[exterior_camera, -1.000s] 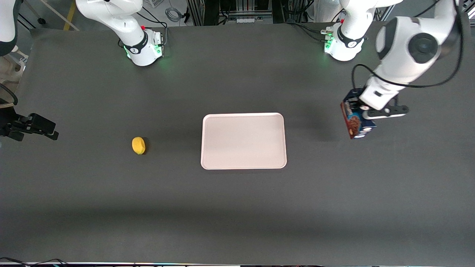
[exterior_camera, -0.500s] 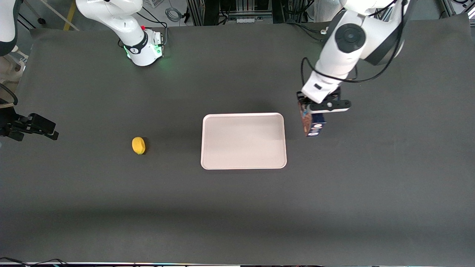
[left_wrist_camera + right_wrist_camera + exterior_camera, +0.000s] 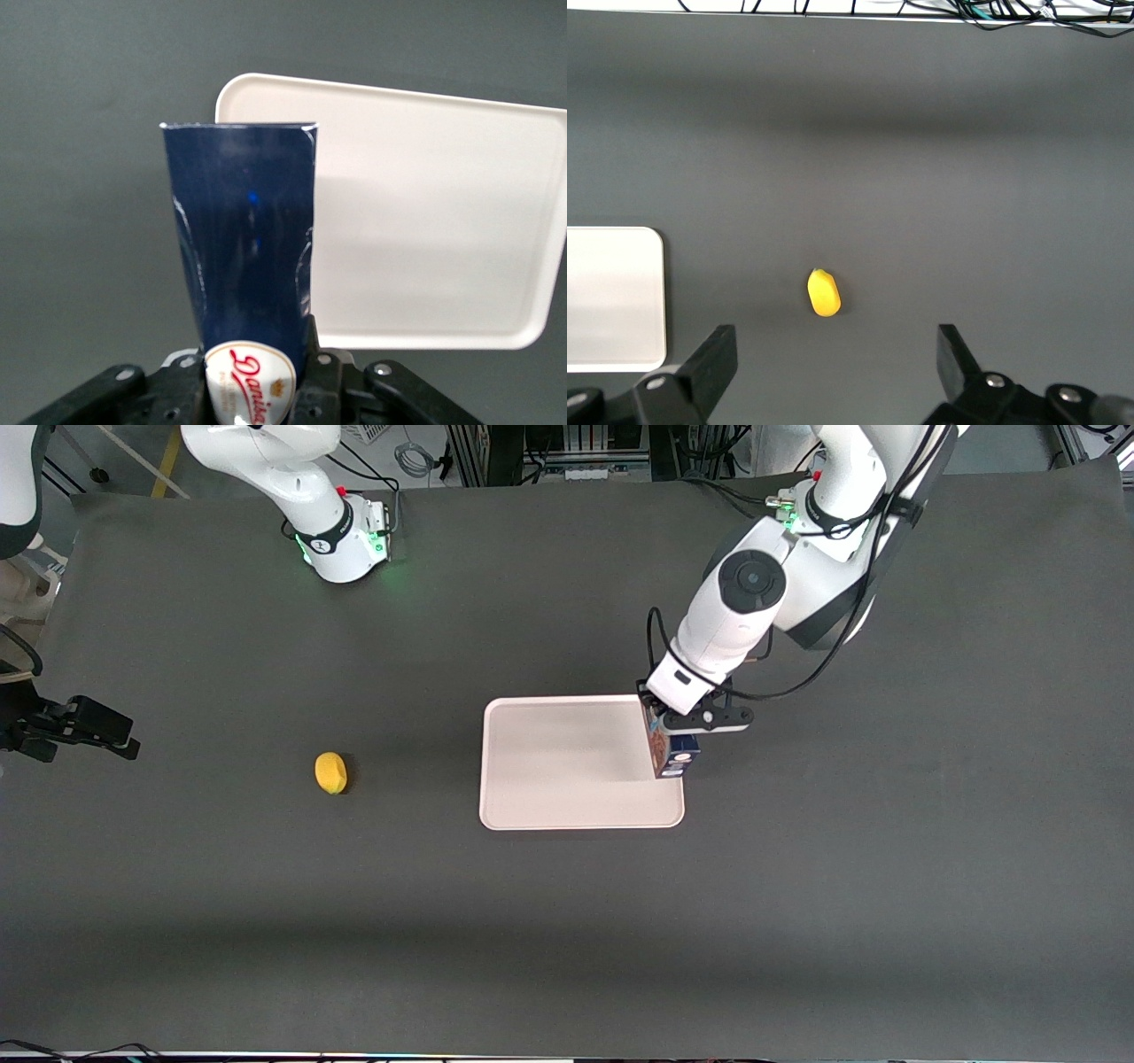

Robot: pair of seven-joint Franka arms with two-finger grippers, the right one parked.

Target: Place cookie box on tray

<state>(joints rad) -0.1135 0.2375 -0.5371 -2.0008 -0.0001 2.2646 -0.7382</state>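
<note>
The cookie box (image 3: 666, 755) (image 3: 244, 248) is a slim navy carton with a brown cookie face and a round white logo. My left gripper (image 3: 675, 731) (image 3: 257, 381) is shut on it, the jaws pressing its two sides. It hangs upright over the tray's edge nearest the working arm's end of the table. The tray (image 3: 567, 766) (image 3: 425, 212) is a flat pale pinkish-white rectangle with a low rim, lying mid-table with nothing else on it. Whether the box's lower end touches the tray is hidden.
A small yellow rounded lump (image 3: 330, 772) (image 3: 823, 293) lies on the dark table mat (image 3: 567, 921) toward the parked arm's end, well apart from the tray. Both arm bases (image 3: 819, 527) stand along the table edge farthest from the front camera.
My left gripper has carried the cookie box sideways from the working arm's end of the table to above the tray's edge. The tray and the yellow lump have not moved.
</note>
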